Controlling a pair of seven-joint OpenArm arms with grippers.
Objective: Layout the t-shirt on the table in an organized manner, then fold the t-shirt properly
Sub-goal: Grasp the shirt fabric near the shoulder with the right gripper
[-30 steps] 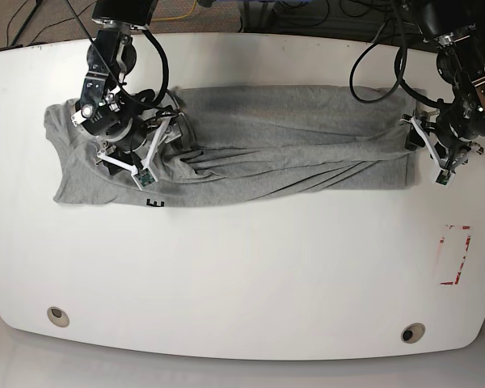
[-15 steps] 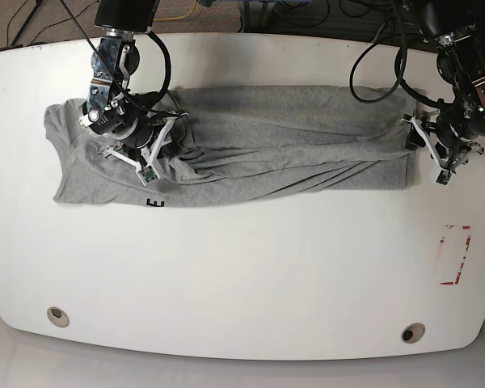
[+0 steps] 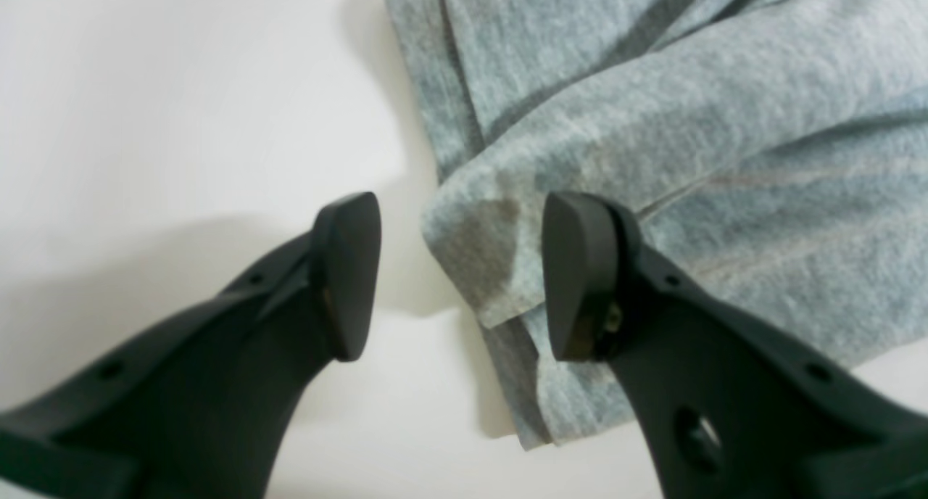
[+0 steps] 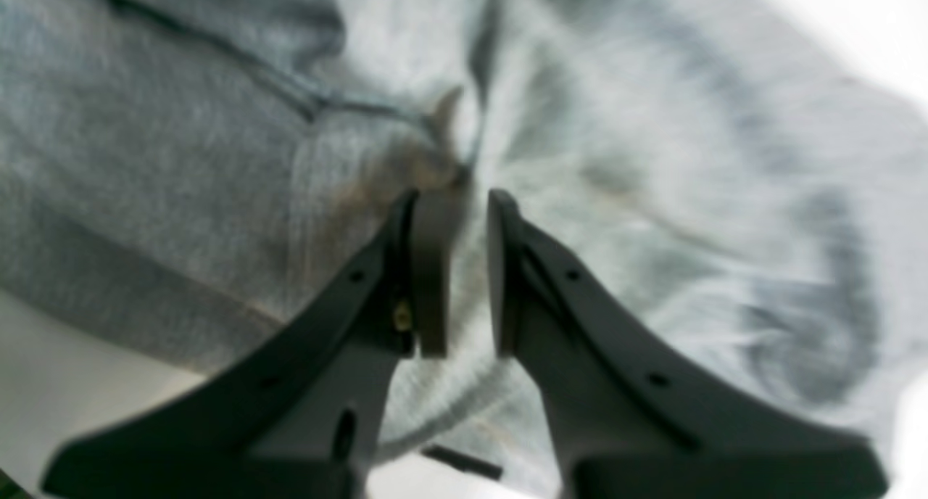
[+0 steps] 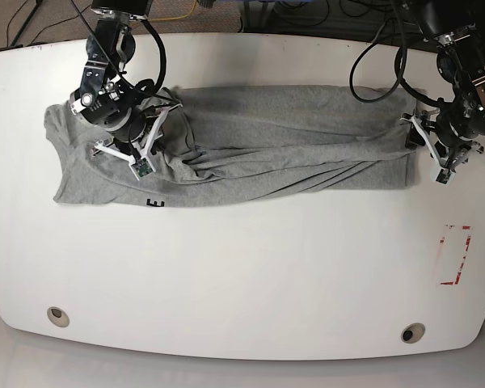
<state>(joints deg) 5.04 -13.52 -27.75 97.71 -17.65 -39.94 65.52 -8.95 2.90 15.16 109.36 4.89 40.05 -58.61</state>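
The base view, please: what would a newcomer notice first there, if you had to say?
First, the heather-grey cotton t-shirt, bunched into a long wrinkled band across the far half of the glossy white table. Next, the right pincer, at that view's left, closed on a gathered fold of the cloth, while the left pincer stands open astride the shirt's corner at the other end. Small black lettering peeks out at the shirt's near edge.

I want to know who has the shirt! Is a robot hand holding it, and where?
The right gripper pinches a bunched fold of the t-shirt near its shoulder end. The left gripper is open at the hem corner, holding nothing.
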